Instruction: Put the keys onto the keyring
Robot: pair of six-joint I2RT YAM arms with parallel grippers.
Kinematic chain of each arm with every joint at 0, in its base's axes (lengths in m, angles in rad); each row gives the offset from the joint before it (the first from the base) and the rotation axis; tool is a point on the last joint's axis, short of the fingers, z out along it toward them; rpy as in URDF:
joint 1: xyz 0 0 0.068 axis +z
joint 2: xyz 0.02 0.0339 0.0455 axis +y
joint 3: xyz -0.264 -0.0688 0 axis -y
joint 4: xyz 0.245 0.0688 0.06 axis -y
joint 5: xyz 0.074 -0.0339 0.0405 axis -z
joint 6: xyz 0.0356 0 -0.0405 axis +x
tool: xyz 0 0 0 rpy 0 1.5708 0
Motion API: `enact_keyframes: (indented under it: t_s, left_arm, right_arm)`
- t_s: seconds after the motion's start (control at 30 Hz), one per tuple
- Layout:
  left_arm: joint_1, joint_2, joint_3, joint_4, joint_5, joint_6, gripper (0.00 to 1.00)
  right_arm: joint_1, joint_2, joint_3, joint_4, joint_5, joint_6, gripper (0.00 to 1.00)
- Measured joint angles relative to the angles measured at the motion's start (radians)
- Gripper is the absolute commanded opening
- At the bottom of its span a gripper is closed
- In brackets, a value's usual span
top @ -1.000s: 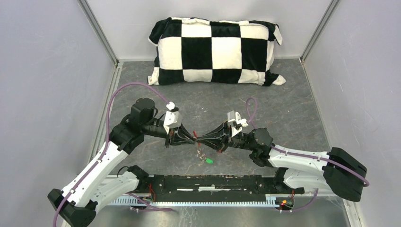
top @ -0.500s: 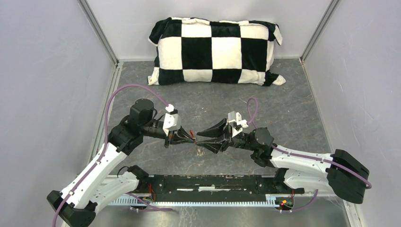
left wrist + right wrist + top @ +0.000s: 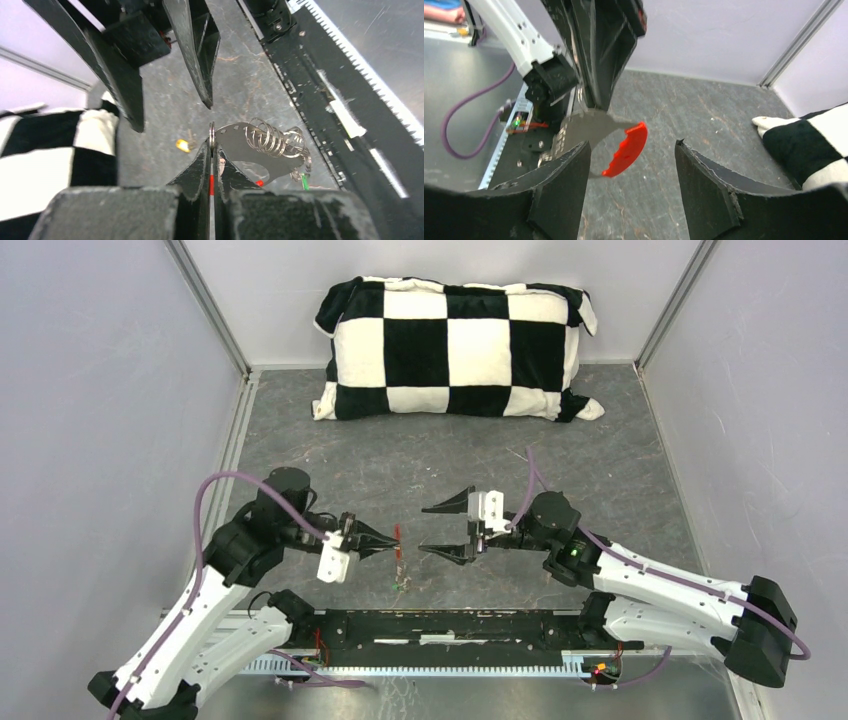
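Top view: left gripper (image 3: 390,540) pinches the keyring (image 3: 398,535) by its metal plate, the ring dangling and tiny. The right gripper (image 3: 438,528) gapes nearby.

Left wrist: green key (image 3: 304,181) half hidden under the coils. Brass key (image 3: 182,145) lies apart on the table (image 3: 250,75).

Right wrist: 2 fingers (image 3: 559,180) apart, the tag's metal plate partly blocked.

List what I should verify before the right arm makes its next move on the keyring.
1. Grip: left pincer shut on the flat plate of the keyring: ok.
2. Free arm: right pincer open and empty: ok.
3. Alignment: right pincer faces the red tag without touching it: ok.
4. Loose key: brass key in sight, lying on the table: ok.
5. Threading: green key on the ring: cannot tell; it hangs by the coils.
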State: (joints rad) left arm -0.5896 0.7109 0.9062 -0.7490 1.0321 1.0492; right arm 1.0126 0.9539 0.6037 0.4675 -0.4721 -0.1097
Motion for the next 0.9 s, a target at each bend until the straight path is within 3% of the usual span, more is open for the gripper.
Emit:
enact_keyframes:
  t_s: [0.2, 0.43, 0.63, 0.9]
  left_arm:
    - [0.0, -0.059, -0.038, -0.015, -0.001, 0.215, 0.02]
    - [-0.001, -0.059, -0.065, -0.026, -0.001, 0.315, 0.02]
    - [-0.001, -0.016, -0.063, -0.026, -0.001, 0.307, 0.02]
    - [-0.001, 0.056, -0.034, -0.004, -0.007, 0.135, 0.02]
  right_arm:
    - [0.0, 0.004, 0.017, -0.126, -0.036, -0.087, 0.67]
    - [0.003, 0.031, 0.062, -0.154, -0.085, -0.105, 0.59]
    - [0.047, 0.073, 0.149, -0.208, -0.1, -0.134, 0.56]
    - [0.093, 0.113, 0.238, -0.309, -0.096, -0.174, 0.49]
